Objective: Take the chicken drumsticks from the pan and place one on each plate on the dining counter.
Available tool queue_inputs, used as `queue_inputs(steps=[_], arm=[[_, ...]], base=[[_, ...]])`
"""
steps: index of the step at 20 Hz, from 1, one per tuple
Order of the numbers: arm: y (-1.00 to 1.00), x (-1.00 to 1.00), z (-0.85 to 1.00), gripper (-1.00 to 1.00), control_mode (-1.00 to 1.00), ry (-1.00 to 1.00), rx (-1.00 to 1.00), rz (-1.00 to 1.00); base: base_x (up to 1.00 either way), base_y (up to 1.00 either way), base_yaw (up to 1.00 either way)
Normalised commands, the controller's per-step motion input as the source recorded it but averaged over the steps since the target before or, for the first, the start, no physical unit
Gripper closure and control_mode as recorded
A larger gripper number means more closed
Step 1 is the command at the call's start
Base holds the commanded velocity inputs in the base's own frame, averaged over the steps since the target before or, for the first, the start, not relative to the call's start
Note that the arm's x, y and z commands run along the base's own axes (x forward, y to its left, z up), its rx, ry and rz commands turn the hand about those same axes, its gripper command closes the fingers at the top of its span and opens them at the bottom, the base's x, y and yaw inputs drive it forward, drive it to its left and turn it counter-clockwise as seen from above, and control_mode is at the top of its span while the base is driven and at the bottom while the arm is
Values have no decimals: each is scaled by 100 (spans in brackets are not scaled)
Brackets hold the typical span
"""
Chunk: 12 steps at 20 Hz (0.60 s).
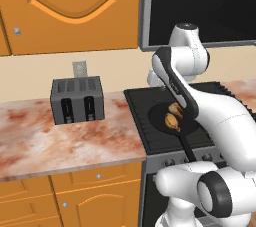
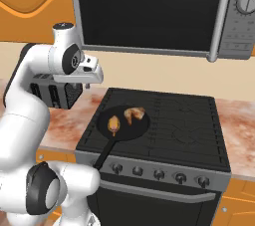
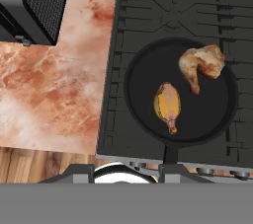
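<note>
Two glossy golden-brown chicken drumsticks (image 3: pixel 168 104) lie apart in the round black pan (image 3: pixel 148 85) on the stove top (image 3: pixel 143 11). One lies lengthwise toward the pan's handle; the other (image 3: pixel 200 65) is bent. The gripper (image 2: pixel 88 78) hovers above, holding nothing; its finger gap cannot be made out.

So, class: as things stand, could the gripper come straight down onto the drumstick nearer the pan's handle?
Probably yes. The gripper hangs above the stove, the drumstick lies uncovered in the open pan, apart from the other piece, and nothing sits between them.
</note>
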Motion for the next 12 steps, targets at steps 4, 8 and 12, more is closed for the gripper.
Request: queue_inputs(steps=[4,8,12], arm=[[-1,-3,-14,-100,-100,-1,-1,0],[-1,-13,-28,-100,-100,0,-6,0],[-23,-15,-46,-100,-100,0,-2,0]], base=[[0,0,0],[0,0,0],[0,0,0]])
